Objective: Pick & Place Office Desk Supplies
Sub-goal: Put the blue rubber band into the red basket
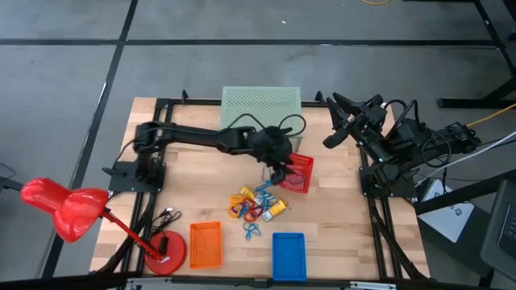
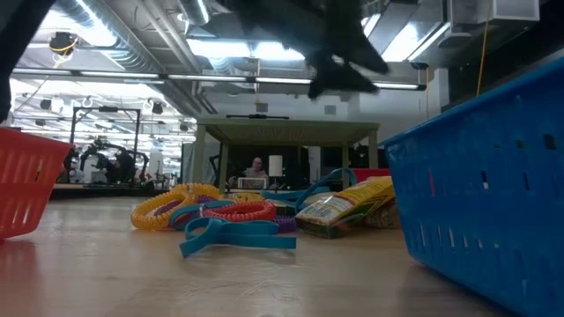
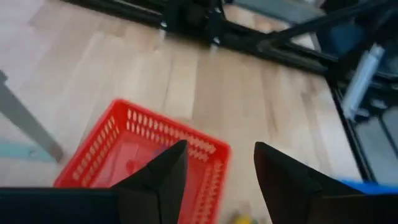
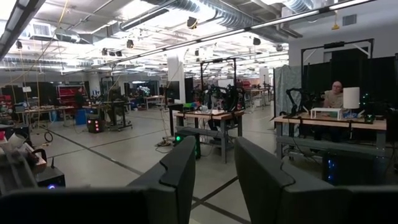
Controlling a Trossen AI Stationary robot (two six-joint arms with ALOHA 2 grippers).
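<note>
- My left gripper [image 1: 281,171] is hovering over the red basket [image 1: 297,173], fingers [image 3: 163,180] spread apart and holding nothing.
- My right gripper [image 1: 339,121] is waiting raised at the table's right edge, fingers [image 4: 177,177] parted, empty.
- The desk supplies [image 1: 256,206] are lying piled mid-table, just beside the red basket.

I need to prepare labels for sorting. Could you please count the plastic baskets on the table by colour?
Red basket: 1
Orange basket: 1
Blue basket: 1
Green basket: 1
Total: 4 baskets
</note>
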